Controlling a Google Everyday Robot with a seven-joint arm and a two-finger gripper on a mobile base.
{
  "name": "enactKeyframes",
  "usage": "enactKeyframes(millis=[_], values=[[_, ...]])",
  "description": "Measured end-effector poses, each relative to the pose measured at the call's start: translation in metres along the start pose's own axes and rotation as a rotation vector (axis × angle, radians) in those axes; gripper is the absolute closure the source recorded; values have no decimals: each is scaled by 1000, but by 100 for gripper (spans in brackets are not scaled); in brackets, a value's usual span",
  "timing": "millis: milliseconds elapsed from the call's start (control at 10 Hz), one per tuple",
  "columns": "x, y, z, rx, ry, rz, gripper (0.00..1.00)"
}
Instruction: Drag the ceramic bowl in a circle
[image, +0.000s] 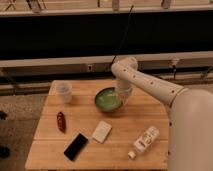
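Right now the gripper (121, 96) sits at the right rim of the ceramic bowl (107, 99), just below the middle of the frame

Whether its jaws are wide, narrow or holding the rim I cannot tell, and the rig line forbids guessing; to drag well, I judge the contact should stay low on the rim, with steady sideways pressure and a small, slow loop, so the bowl slides flat on the wooden table (140, 120) rather than tipping, and steers away from the plastic cup (63, 92) to its left. Counted outward: one bowl, one cup, one white packet (101, 131) below, one red pepper-like item (61, 121), one dark phone (76, 146), one bottle (144, 141) lower right
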Motion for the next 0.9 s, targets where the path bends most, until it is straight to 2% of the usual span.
enactKeyframes(millis=[900], values=[[2,2,-2,6,-12,50,100]])
